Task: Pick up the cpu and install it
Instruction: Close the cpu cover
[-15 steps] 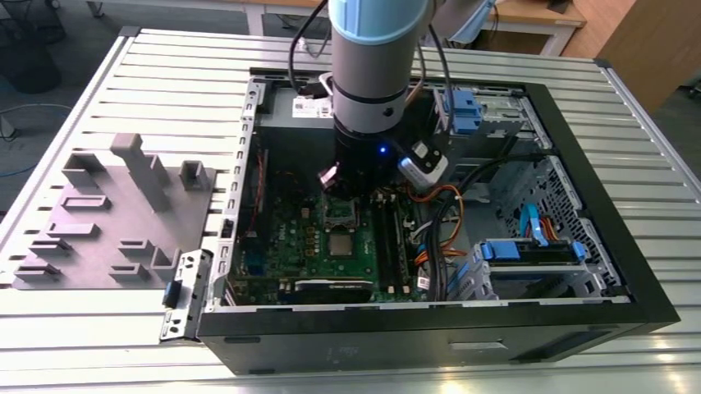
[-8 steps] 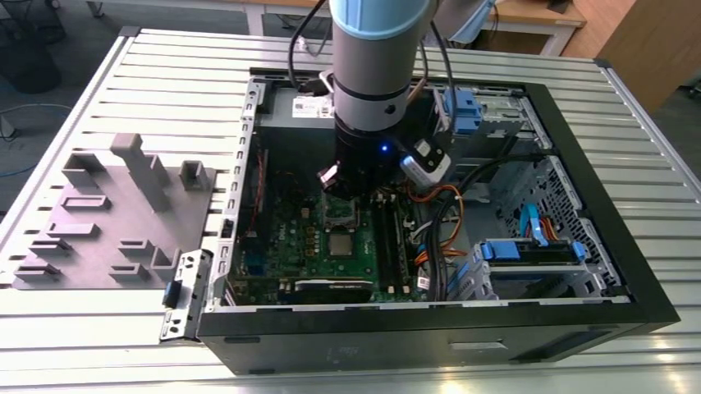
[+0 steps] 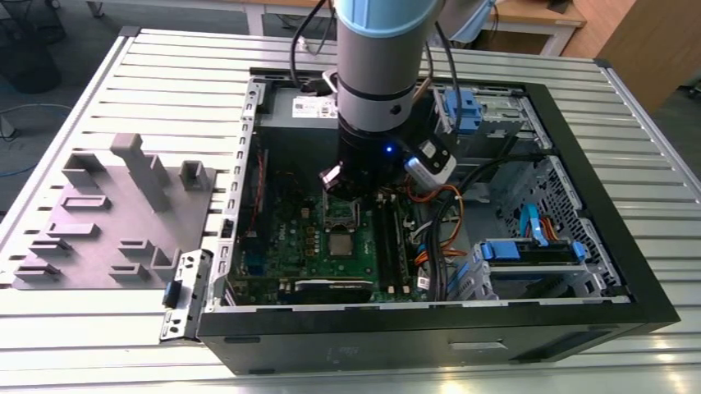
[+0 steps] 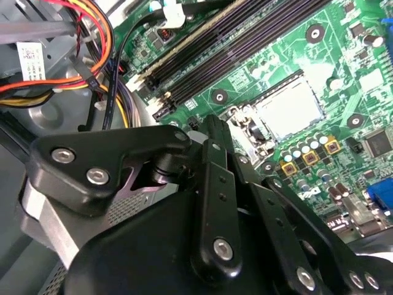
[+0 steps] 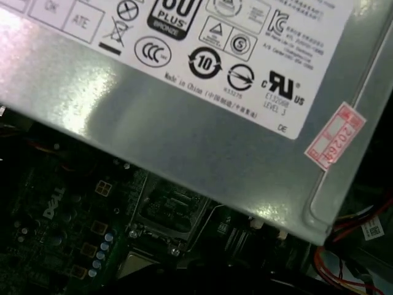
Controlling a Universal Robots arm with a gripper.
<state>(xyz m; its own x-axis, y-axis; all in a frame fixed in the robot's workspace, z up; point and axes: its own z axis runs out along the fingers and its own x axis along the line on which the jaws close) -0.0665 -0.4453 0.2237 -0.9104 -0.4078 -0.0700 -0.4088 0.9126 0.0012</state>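
The cpu (image 3: pixel 343 244) is a small pale silvery square lying flat in the socket on the green motherboard (image 3: pixel 285 238) inside the open computer case. In the second wrist view the cpu (image 4: pixel 288 110) lies just beyond the black gripper linkage. The shiny socket frame (image 3: pixel 343 215) stands hinged up beside it, and this socket frame (image 5: pixel 166 206) also appears in the first wrist view. My gripper (image 3: pixel 353 195) hangs low inside the case, right above the raised frame and a little behind the cpu. Nothing shows in the gripper (image 4: pixel 212 123).
A large grey box with a white label (image 5: pixel 202 92) sits at the back of the case. Orange, yellow and black cables (image 4: pixel 92 55) run near the memory slots (image 4: pixel 245 37). Blue drive bays (image 3: pixel 531 250) fill the exterior view's right. A grey moulded tray (image 3: pixel 110 222) lies outside the case.
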